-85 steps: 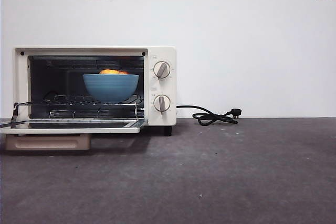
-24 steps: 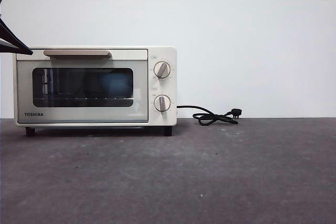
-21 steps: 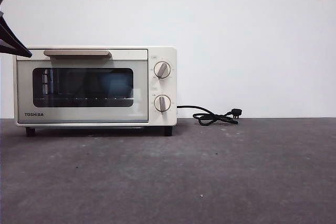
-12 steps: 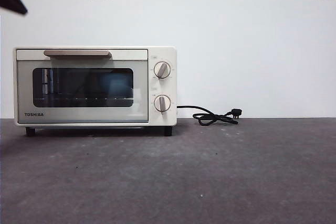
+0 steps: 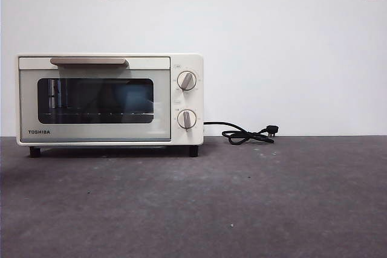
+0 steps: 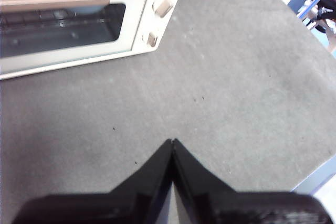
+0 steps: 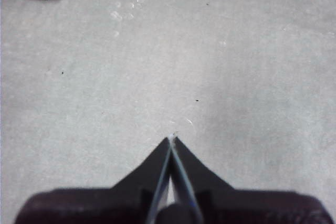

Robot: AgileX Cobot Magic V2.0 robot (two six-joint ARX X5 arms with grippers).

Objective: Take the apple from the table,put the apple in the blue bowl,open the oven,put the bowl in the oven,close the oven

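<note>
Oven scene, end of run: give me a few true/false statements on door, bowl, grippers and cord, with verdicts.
1. The oven door is shut. True.
2. The blue bowl stands on the table in front of the oven. False: it shows only as a blue shape behind the oven's glass window.
3. The left gripper has its jaws closed, holding nothing. True.
4. The right gripper grips the oven's handle. False: it is over bare table, jaws closed.
5. The cord is plugged into a wall socket. False: its plug lies on the table.
</note>
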